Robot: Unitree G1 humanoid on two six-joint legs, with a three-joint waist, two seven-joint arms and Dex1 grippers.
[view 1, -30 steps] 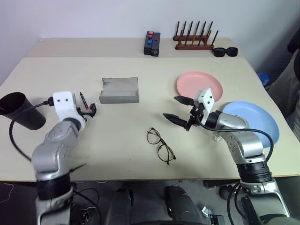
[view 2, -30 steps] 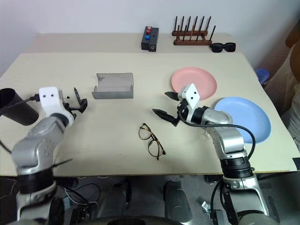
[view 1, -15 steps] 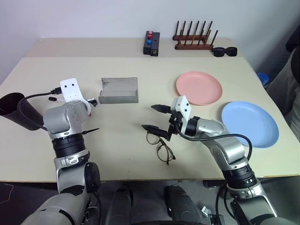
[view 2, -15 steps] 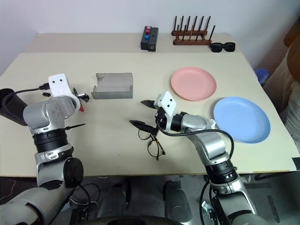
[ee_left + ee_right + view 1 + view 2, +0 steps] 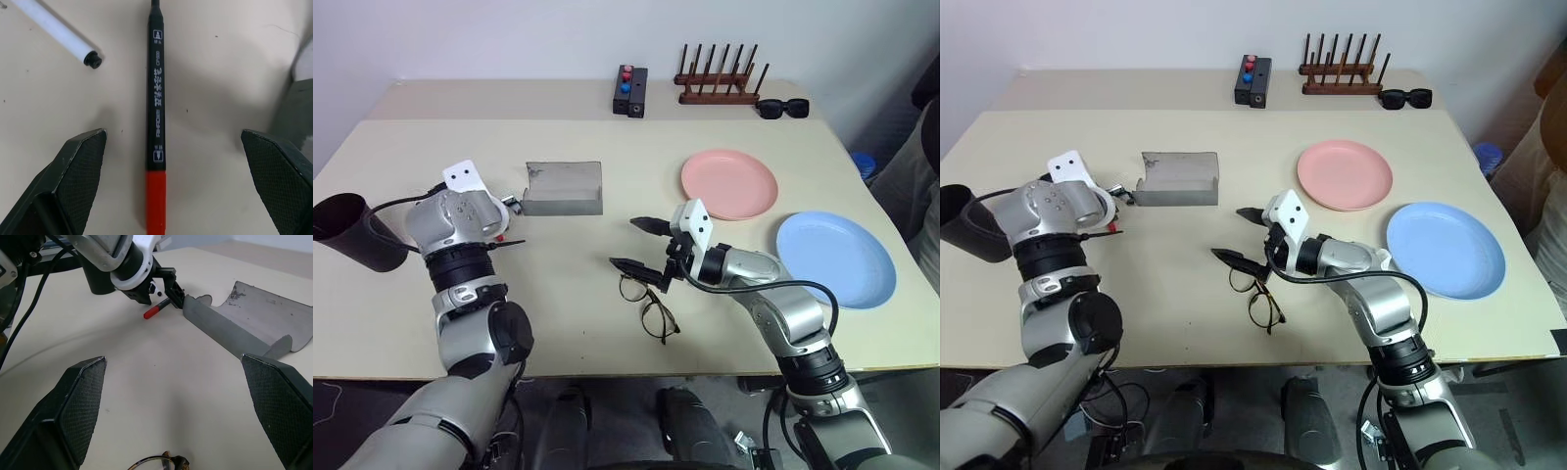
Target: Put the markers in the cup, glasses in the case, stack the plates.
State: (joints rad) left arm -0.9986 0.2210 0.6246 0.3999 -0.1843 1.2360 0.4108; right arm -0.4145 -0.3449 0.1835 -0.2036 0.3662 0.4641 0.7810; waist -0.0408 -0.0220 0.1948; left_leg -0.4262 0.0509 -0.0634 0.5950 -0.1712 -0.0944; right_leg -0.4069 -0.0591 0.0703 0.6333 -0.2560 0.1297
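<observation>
My left gripper is open and points down at the table just left of the grey case. The black marker with its red cap lies between the fingers, apart from both. The white marker lies beside it. The dark cup is at the table's left edge. The glasses lie near the front middle. My right gripper hangs open just behind and above them, with nothing in it. The pink plate and the blue plate lie side by side on the right.
A black box with red and blue buttons, a wooden rack and black sunglasses stand along the far edge. A person's clothing shows at the right border. The case's flap lies open.
My right gripper swung left from beside the plates to over the glasses, then held still. My left wrist turned and tipped its gripper down over the markers.
</observation>
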